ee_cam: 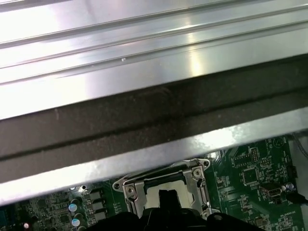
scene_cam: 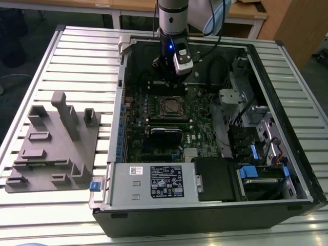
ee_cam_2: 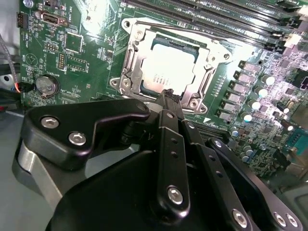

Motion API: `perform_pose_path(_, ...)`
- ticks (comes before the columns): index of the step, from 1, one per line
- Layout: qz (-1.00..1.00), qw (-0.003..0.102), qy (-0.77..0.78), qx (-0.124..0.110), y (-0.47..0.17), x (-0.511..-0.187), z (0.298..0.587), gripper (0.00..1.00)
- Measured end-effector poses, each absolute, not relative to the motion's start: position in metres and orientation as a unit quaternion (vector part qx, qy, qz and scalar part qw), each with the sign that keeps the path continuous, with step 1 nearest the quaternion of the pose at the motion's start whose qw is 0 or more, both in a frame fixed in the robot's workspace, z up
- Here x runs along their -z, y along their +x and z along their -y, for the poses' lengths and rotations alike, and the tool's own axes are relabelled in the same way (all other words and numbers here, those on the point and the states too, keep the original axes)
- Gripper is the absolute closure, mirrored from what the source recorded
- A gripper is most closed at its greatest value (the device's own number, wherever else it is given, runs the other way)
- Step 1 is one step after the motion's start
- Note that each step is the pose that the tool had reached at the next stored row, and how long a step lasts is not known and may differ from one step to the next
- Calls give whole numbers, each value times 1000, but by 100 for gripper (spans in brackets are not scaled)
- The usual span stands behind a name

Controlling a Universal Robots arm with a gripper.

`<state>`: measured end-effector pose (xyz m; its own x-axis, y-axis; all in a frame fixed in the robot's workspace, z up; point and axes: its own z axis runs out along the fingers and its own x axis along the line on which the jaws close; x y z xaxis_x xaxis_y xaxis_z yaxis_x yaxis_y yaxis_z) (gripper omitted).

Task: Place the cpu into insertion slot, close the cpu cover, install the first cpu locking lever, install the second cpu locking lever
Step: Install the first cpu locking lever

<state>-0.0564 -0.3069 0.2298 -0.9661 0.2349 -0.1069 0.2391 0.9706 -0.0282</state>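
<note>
The square chip with a dull silvery-grey top, the cpu (ee_cam_2: 169, 70), lies flat in the dark square insertion slot (scene_cam: 171, 107) amid the green circuit board (ee_cam_2: 72, 53), framed by the thin silvery cpu cover (ee_cam_2: 132, 67). The black pincer (ee_cam_2: 167, 96) hangs just above the chip's edge, clenched and grasping nothing. A grey moulded fixture (scene_cam: 54, 143) sits on the ribbed metal counter (scene_cam: 77, 46), at the exterior view's left of the open computer case (scene_cam: 205, 205).

I see arm's gripper (scene_cam: 165, 72) hanging inside open computer case (scene_cam: 277, 205), just beyond insertion slot (scene_cam: 171, 107) on green circuit board (scene_cam: 200, 120). Grey fixture block (scene_cam: 54, 143) sits on slatted table (scene_cam: 82, 46), exterior view's left.
</note>
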Motion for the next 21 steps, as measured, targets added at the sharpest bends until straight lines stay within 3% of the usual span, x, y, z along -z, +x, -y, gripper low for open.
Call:
perform_pose_path(16, -991, 51, 120, 20, -56, -230, 320, 89)
perform_pose_path(21, -991, 49, 121, -3, -56, -230, 322, 89)
